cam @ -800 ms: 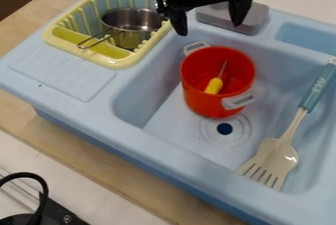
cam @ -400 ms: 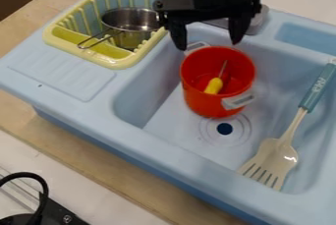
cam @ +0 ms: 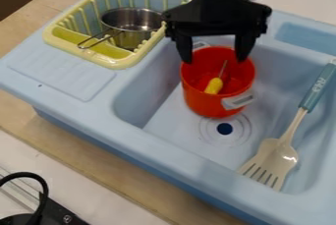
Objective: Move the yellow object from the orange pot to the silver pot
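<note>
- Down comes the gripper (cam: pixel 215 61) over the orange pot (cam: pixel 209 107), fingers apart;
- yellow object (cam: pixel 214 86) inside that pot;
- silver pot (cam: pixel 133 20) beyond its left side

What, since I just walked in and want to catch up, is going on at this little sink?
A black robot arm has its open claw over the orange-red pot in the sink. It isn't holding anything. The yellow-handled thing it is meant to move lies inside that pot. The silver pot, where it should end up, sits in the yellow dish rack, so the transfer is not yet done.
</note>
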